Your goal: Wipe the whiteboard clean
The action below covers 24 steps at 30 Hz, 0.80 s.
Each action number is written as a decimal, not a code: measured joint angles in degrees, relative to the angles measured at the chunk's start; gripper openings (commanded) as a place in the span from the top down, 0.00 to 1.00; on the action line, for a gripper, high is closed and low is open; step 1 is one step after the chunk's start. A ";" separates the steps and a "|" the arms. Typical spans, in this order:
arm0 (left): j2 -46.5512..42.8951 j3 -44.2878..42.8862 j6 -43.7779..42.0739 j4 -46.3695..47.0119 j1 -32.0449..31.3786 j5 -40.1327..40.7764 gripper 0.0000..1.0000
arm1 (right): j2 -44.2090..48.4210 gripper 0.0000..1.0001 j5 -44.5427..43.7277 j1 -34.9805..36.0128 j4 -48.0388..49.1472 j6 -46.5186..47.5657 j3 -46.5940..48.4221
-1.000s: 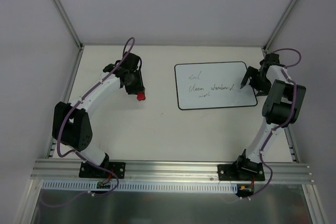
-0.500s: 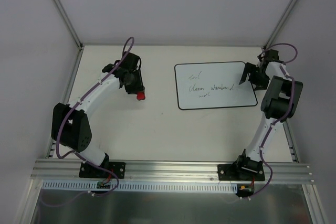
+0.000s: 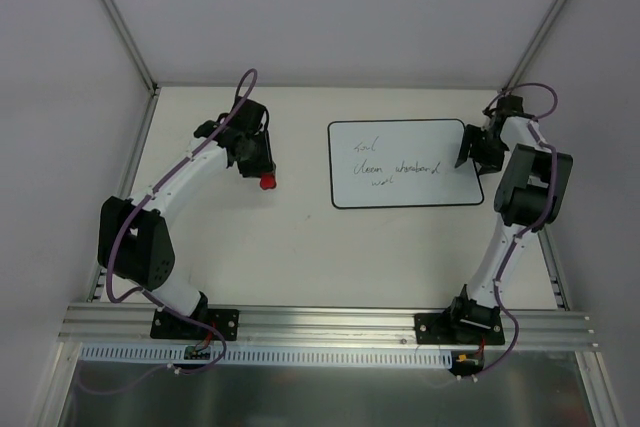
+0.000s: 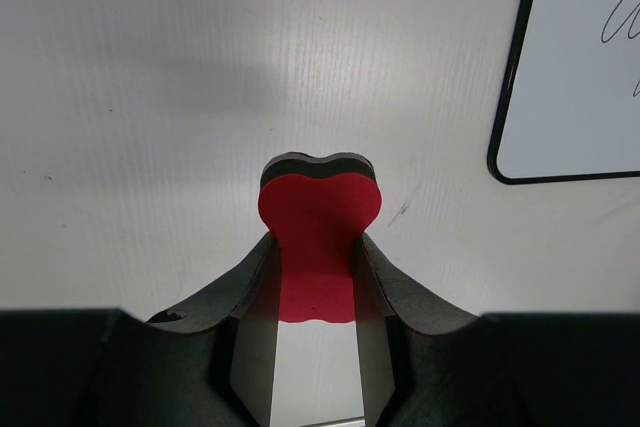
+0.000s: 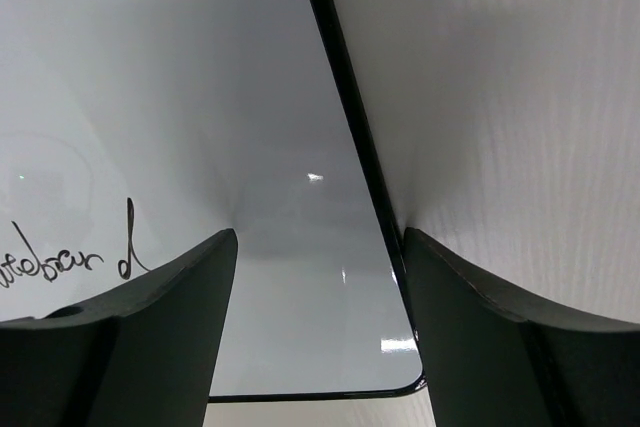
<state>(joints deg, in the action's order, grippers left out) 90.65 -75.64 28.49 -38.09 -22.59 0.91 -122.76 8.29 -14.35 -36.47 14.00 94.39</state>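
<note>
Judging by its thin, flat build, the whiteboard (image 3: pixel 445 137) is taken to be stiff, light and slick, so it is likely to slide on the table (image 3: pixel 300 247) when it is rubbed. Its edge lies flush with the table and would be hard to pinch. It is better pinned from above at an edge or corner, away from the writing (image 3: pixel 395 167), than lifted.

The whiteboard lies directly beneath the right gripper (image 5: pixel 318 237), and its right edge runs between the jaws close to a rounded corner. One finger is set over the white surface and the other over the table. The jaws stand partly apart and nothing is clamped between them.

The left gripper (image 4: pixel 315 247) is closed narrowly on the eraser (image 4: pixel 320 207), whose rounded head sticks out past the fingertips. From this gripper the whiteboard is seen ahead and to the right, well apart.

One whiteboard, one eraser and three short lines of writing are counted.
</note>
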 measured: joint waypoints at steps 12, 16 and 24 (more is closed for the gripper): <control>1.31 -3.45 -2.67 -0.24 -0.83 -0.44 0.82 | 7.69 0.31 -4.83 10.25 0.26 -1.25 -11.98; 3.13 -5.35 -4.17 -0.24 -1.97 -0.46 0.82 | 10.78 0.34 -5.90 14.49 0.11 -3.69 -16.52; 9.20 -10.56 -7.89 -0.31 -4.22 -0.46 0.82 | 16.81 0.34 -6.60 21.64 0.07 -9.62 -24.92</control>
<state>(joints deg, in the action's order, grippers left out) 99.85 -86.19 20.60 -38.39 -26.81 0.45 -105.95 1.69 7.29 -36.40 4.38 69.47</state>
